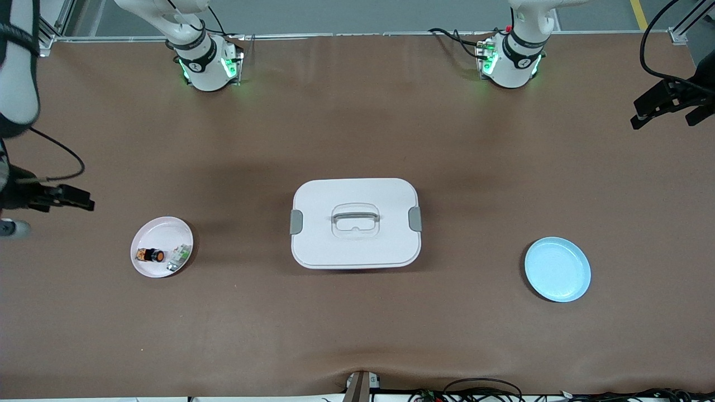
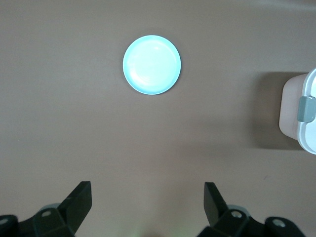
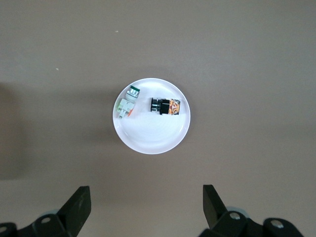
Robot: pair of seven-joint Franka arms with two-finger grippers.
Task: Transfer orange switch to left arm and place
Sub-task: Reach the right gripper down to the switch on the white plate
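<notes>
— Looking at the layout, why is the box [image 1: 356, 223] parked dead centre, lid clipped on?

— I take it as the obstacle. It lies between the pink plate [image 1: 162, 247] at the right arm's end of the table and the blue plate [image 1: 557, 269] at the left arm's end, so nothing can be carried straight across low.

— And the orange switch [image 1: 151, 255]?

— On its side in the pink plate, just beside a small green-and-white part [image 1: 179, 257]. Nothing touches it yet.

— Where are the grippers? I only see black shapes at the edges.

— The right gripper [image 3: 143, 207] hangs high over the table beside the pink plate, fingers spread wide and empty; its wrist camera looks down on the plate and both parts. The left gripper [image 2: 148, 205] hangs over its own end, near the blue plate, likewise released with nothing between its fingers.

— Why both arms?

— My guess is that each plate sits toward one arm's end, so the right would have to pick and hand over above the box, and the left would set down in the bare blue plate.

— Risk?

— Snagging the green part when closing on the switch, I'd say.
</notes>
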